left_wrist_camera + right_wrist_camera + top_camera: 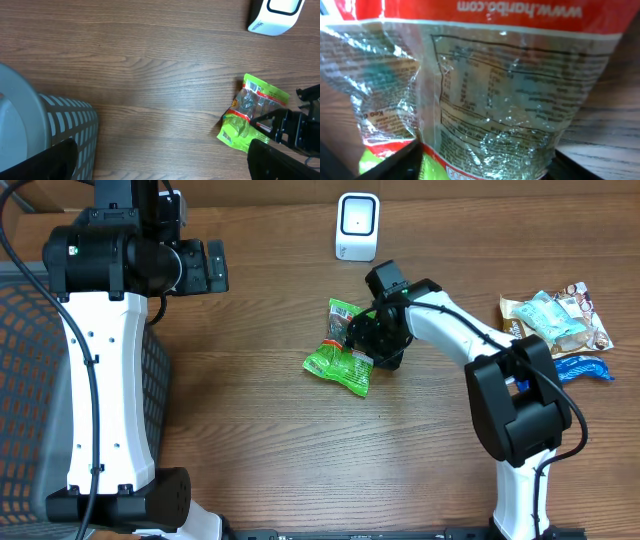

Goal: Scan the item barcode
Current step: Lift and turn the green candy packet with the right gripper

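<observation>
The item is a green and red snack bag [340,356] with a clear printed panel, lying crumpled on the wooden table below the white barcode scanner [357,226]. My right gripper [368,343] reaches down over the bag's right end. In the right wrist view the bag [495,95] fills the frame, and the right gripper [485,167] stands open with its dark fingers either side of the bag's lower edge. My left gripper [215,267] hangs open and empty at the far left. Its wrist view shows the left gripper [160,162], the bag [252,112] and the scanner [275,17].
A grey mesh basket [20,380] stands at the table's left edge, under the left arm, and the basket [70,125] also shows in the left wrist view. A pile of other snack packets [555,320] and a blue packet [585,368] lie at the far right.
</observation>
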Tool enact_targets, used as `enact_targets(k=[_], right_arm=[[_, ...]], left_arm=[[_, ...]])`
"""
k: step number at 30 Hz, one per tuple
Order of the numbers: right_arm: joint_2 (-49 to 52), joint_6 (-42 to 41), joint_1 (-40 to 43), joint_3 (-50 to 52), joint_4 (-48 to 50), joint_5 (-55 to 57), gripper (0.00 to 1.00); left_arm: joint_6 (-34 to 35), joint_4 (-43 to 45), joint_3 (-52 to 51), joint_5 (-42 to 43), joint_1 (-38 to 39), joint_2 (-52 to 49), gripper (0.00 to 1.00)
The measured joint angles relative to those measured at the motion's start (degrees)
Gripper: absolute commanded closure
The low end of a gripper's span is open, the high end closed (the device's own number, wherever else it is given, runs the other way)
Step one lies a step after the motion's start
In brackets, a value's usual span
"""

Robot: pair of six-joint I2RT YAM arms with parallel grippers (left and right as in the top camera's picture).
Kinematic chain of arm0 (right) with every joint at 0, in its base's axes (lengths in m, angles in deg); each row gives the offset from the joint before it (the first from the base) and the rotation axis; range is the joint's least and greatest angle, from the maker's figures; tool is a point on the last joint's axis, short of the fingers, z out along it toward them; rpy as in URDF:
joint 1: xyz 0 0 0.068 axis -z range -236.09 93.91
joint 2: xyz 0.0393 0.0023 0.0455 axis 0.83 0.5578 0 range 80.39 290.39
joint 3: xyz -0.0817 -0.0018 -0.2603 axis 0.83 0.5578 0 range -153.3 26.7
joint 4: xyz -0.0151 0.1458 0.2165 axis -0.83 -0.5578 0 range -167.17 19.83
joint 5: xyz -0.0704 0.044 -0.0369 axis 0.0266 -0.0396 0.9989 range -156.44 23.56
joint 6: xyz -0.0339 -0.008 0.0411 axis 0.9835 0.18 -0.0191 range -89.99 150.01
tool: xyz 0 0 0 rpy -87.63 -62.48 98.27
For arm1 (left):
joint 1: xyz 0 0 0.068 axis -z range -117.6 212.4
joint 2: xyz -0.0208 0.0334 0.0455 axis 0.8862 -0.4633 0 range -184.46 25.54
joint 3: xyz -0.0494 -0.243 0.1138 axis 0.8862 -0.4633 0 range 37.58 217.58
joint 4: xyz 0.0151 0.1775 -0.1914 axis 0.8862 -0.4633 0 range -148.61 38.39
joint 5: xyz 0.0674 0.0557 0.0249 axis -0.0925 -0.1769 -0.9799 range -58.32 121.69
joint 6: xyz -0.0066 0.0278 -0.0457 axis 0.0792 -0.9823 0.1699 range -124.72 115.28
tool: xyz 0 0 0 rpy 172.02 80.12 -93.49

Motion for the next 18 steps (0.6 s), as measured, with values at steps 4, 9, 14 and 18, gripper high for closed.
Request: enact_targets(k=[4,9,14,18], right_arm=[[-0.07,5.68,-0.11,0.07,-0.15,3.06,0.43],[-0.33,24.76,0.85,-0.46,-2.91,9.92,0.41],[-0.28,41.03,2.58,-0.50,-0.09,17.70,0.32],[-0.24,41.59,3.13,-1.11,0.26,19.41,0.26]], left_arm=[[0.00,0.00,0.00,0.00,0.00,0.00,0.00],[0.00,0.00,0.00,0.00,0.00,0.00,0.00],[0.00,0.00,0.00,-0.02,0.00,0.00,0.00],[0.00,0.00,0.00,0.00,0.00,0.00,0.00]])
